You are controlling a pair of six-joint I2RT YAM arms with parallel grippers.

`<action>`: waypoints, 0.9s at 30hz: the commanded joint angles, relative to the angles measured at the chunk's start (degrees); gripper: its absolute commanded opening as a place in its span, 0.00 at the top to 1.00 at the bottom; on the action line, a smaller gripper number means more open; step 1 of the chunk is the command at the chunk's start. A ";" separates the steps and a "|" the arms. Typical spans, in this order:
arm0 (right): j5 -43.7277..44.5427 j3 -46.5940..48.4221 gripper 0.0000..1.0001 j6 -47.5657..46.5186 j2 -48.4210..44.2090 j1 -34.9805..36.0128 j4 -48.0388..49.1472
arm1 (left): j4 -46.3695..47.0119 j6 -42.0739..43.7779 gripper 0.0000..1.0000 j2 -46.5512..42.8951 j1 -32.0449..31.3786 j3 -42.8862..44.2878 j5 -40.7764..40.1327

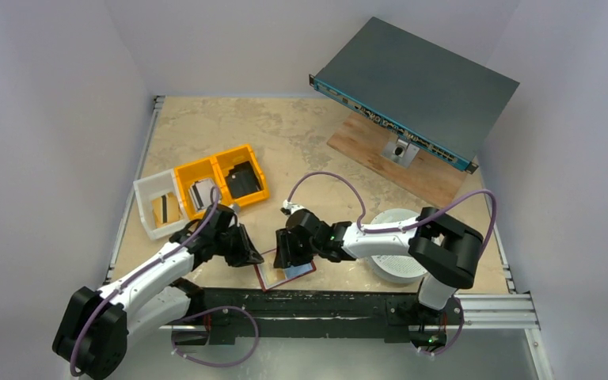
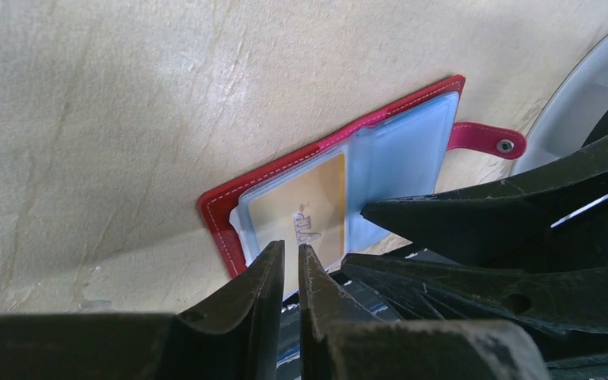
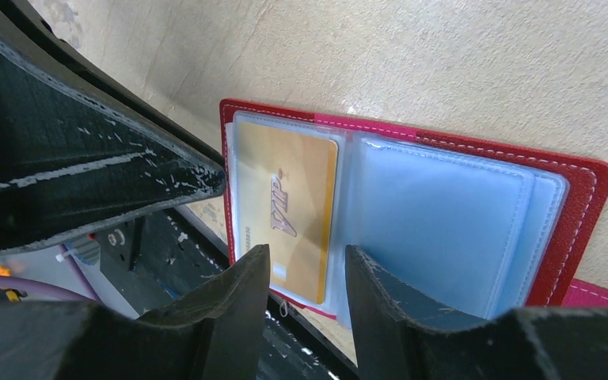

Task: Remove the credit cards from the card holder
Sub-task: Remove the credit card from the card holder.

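Card holder (image 3: pixel 582 202) lies open at lower centre of the top view, long axis left-right, with a gold card (image 3: pixel 289 210) in its left sleeve. White bin (image 1: pixel 146 207) holds another card (image 1: pixel 164 208). Yellow bins (image 1: pixel 215 176) hold grey cards (image 1: pixel 202 192) and black cards (image 1: pixel 243 180). Left gripper (image 2: pixel 291 257) is nearly together at the gold card's edge, and I cannot tell if it grips. Right gripper (image 3: pixel 305 273) stands apart over the sleeves.

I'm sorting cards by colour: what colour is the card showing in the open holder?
The card is golden-yellow, clearest in the right wrist view.
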 commanded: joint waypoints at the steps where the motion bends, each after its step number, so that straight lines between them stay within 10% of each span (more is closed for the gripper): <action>1: -1.01 -0.80 0.60 0.70 -0.33 -0.57 3.01 | 0.53 -0.64 0.89 1.20 -1.86 0.61 -1.24; 27: -10.11 -5.60 0.60 2.97 3.28 -3.30 11.70 | 1.64 -3.72 0.98 10.64 -10.03 4.18 -9.12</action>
